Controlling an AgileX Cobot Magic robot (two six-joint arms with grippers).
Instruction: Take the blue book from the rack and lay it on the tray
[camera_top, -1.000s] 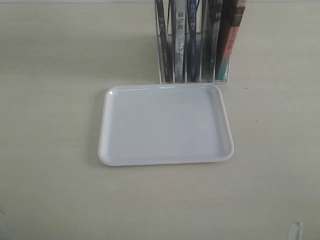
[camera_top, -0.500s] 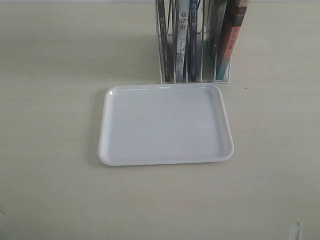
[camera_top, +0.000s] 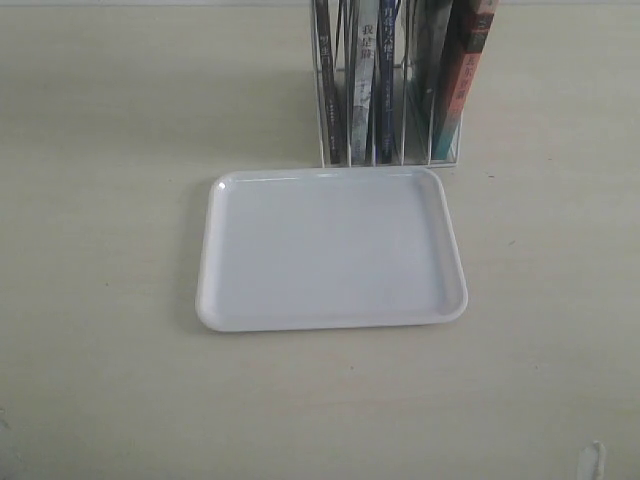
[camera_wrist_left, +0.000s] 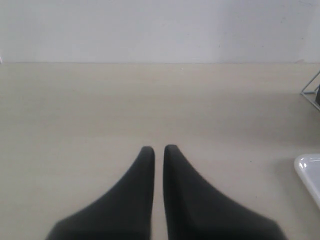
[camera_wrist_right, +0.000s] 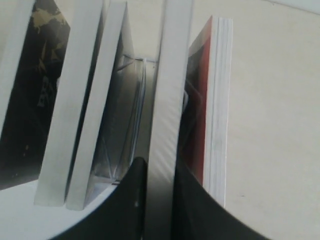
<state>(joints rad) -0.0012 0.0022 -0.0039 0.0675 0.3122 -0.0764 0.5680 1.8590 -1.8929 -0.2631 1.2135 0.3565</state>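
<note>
Blue book (camera_top: 388, 60) stands in rack (camera_top: 445, 152), spine lettering Chinese, unreadable. Right gripper (camera_wrist_right: 159, 167) pinches a white-edged book (camera_wrist_right: 169, 90) beside the red book (camera_wrist_right: 200, 100); left gripper (camera_wrist_left: 159, 149) closed, empty.

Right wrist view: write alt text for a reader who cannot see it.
The right gripper is closed on the top of a white-edged book, one dark finger on each side. A red-covered book stands close against it on one side. On the other side, past a gap, stand more books, one of them a dark-covered book.
</note>
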